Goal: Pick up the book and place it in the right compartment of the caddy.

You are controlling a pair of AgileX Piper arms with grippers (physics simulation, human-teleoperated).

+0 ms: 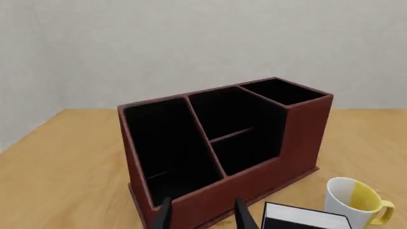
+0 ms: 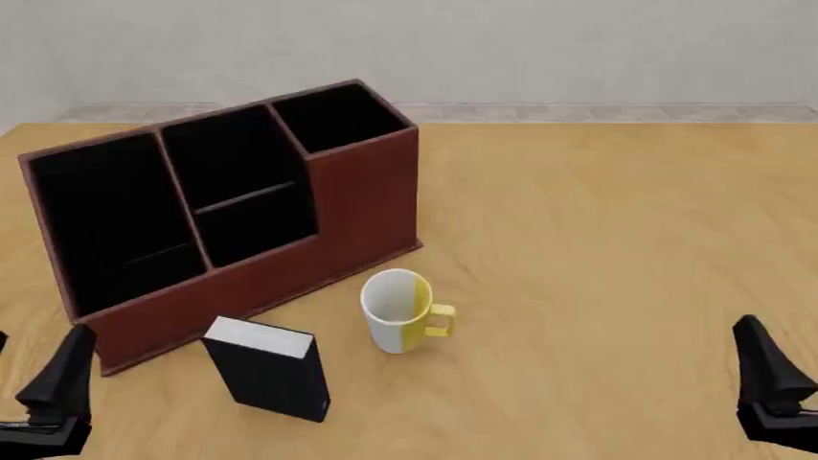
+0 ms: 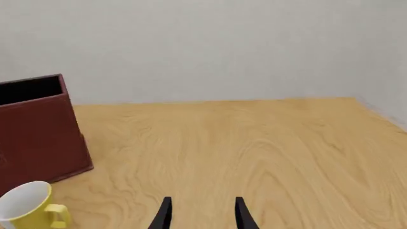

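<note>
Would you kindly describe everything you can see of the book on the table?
The book is a small, thick black hardcover with a white page edge facing up. It stands upright on the wooden table, just in front of the caddy and to the left of the mug, touching neither in the front view. Neither gripper holds it; only its top shows in the left wrist view.

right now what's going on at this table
Nothing is held yet. The small black hardcover book stands upright on the wooden table, in front of the reddish-brown caddy and beside a white and yellow mug. The left gripper and right gripper are both open and apart from everything.
</note>
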